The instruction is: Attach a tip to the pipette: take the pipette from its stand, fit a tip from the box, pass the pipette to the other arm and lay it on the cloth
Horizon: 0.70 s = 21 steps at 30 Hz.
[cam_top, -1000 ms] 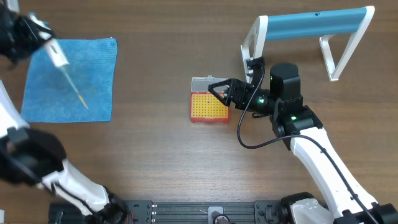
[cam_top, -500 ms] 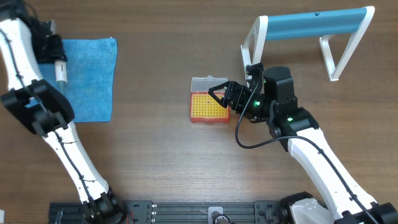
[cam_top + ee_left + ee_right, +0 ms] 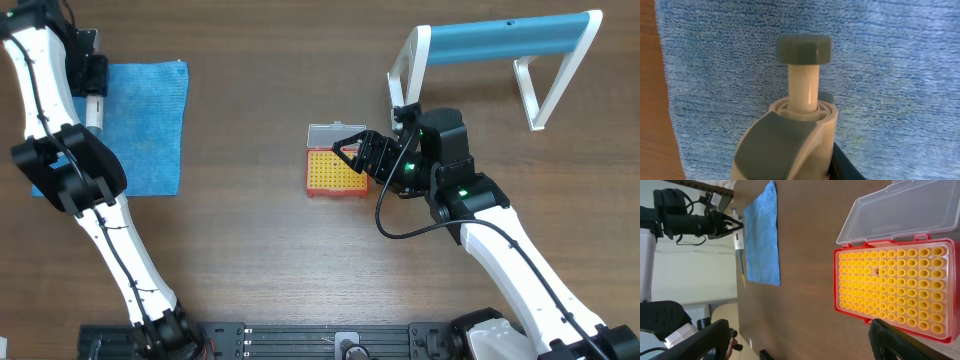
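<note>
Left claw is clamped on the pipette, now at the left edge of the blue cloth. A second ago the pipette hung slanted over the cloth's middle with its yellow tip pointing down-right. Since then the left arm has swung down and over, and the pipette now lines up along the cloth's edge. Wrist view looks straight down the plunger onto cloth. Can't tell if it touches the cloth yet.

Right claw is wide open and holds nothing. It hovers by the open tip box and has barely shifted.

The tip is fitted. Probably only lowering and letting go remain. Stand sits at the table's far right.
</note>
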{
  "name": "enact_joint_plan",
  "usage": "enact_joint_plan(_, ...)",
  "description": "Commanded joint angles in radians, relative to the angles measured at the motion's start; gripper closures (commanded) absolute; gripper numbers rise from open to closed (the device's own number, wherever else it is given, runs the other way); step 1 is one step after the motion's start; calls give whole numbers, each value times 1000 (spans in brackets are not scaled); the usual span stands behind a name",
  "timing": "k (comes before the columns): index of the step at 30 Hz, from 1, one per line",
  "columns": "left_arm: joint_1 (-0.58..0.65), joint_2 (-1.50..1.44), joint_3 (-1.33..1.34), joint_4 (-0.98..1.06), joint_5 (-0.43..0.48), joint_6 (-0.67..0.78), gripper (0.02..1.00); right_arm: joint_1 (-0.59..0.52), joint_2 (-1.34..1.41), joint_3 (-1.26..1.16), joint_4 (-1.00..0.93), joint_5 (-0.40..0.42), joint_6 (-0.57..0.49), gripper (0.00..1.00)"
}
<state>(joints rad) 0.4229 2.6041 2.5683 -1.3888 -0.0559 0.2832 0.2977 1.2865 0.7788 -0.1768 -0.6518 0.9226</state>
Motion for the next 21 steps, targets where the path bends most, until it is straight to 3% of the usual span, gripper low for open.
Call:
enact_joint_plan(1,0,45,-11,18,-38,6,996,7,0,6,2,17,9,104)
enact_joint_plan(21,-51,53,-18,87,-19,52,991,7,0,6,2,17,12,104)
